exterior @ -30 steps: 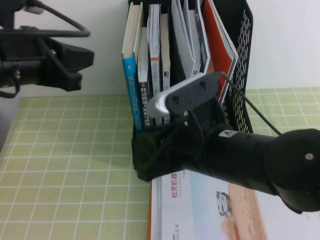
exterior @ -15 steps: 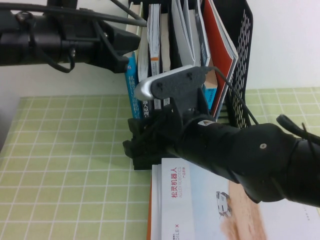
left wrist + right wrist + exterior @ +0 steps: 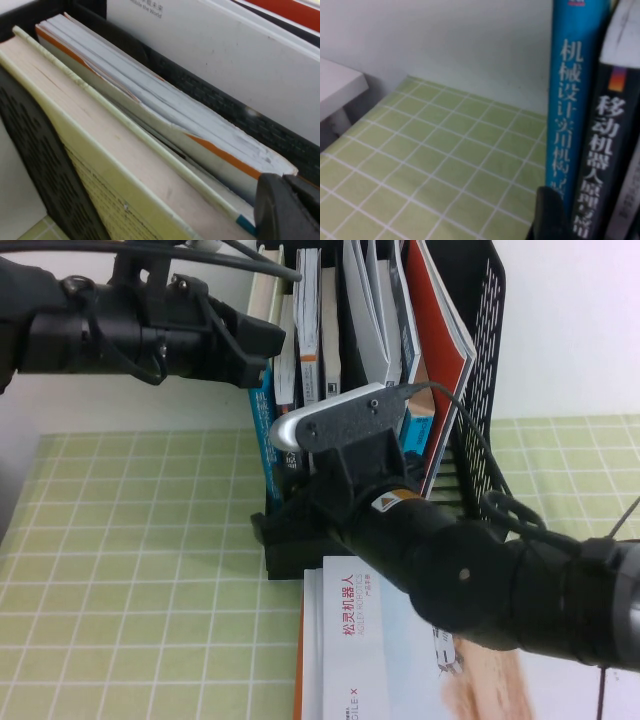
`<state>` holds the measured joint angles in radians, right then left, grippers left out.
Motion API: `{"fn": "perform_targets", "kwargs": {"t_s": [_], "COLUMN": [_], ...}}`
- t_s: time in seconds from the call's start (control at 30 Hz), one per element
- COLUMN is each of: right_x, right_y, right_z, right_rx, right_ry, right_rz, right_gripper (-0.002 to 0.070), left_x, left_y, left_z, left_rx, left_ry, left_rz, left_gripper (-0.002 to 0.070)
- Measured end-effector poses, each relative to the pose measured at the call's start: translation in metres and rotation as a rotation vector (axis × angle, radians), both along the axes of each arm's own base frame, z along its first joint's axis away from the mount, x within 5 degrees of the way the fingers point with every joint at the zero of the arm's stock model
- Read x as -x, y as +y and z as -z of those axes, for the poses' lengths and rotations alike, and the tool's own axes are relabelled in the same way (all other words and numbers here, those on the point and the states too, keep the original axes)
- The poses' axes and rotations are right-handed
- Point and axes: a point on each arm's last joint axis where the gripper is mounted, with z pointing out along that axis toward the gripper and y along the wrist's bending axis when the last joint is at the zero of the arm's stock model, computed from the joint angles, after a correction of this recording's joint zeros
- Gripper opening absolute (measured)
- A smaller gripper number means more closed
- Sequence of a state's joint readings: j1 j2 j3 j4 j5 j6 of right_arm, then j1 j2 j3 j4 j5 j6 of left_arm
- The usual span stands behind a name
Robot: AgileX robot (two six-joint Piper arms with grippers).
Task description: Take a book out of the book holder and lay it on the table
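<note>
The worktop (image 3: 130,570) is a light green cloth crossed by white grid lines, and the tall black book holder (image 3: 485,360) stands at its far edge with its perforated side wall showing on the right. Since half a second ago the right arm has tilted in the high view, its fingers rising while its dark forearm now angles lower across the white book (image 3: 350,640) lying flat in front of the holder; the left arm has pushed a little further toward the holder's left slot.

The left end effector (image 3: 255,345) is high up, level with the tops of the upright books, its tip against the blue-spined book (image 3: 262,425); whether its fingers are apart or together I cannot tell (only one dark finger (image 3: 287,207) edges into the left wrist view). The right end effector (image 3: 285,530) sits low at the holder's front lip, and its fingers are likewise too hidden to judge.

The book (image 3: 602,165) stands upright in the holder, its black spine with white characters just beside the blue spine.
</note>
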<state>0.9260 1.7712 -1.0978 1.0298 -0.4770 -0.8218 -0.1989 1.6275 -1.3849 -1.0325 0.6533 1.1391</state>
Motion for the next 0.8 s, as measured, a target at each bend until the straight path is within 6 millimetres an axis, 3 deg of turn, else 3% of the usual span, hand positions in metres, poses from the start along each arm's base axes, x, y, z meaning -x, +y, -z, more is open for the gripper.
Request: {"fn": "perform_targets", "kwargs": {"t_s": [0.27, 0.5, 0.67, 0.8], "right_x": [-0.014, -0.034, -0.043, -0.044], "right_y": [0.01, 0.031, 0.032, 0.03], "right_z": [0.008, 0.017, 0.019, 0.019], "right_rx": [-0.043, -0.055, -0.035, 0.009], "right_ry": [-0.071, -0.115, -0.138, -0.144], "right_rz": [0.05, 0.08, 0.091, 0.096], "right_gripper": [0.0355, 0.0348, 0.0295, 0.02], "left_x": [0.0, 0.0, -0.001, -0.001], "left_y": [0.0, 0.0, 0.0, 0.0], "left_z": [0.0, 0.0, 0.001, 0.001], "left_rx": [0.015, 0.017, 0.015, 0.013], "left_ry": [0.017, 0.021, 0.02, 0.016], "left_rz": [-0.006, -0.007, -0.01, -0.016], "left_gripper": [-0.0003, -0.0003, -0.0003, -0.0003]}}
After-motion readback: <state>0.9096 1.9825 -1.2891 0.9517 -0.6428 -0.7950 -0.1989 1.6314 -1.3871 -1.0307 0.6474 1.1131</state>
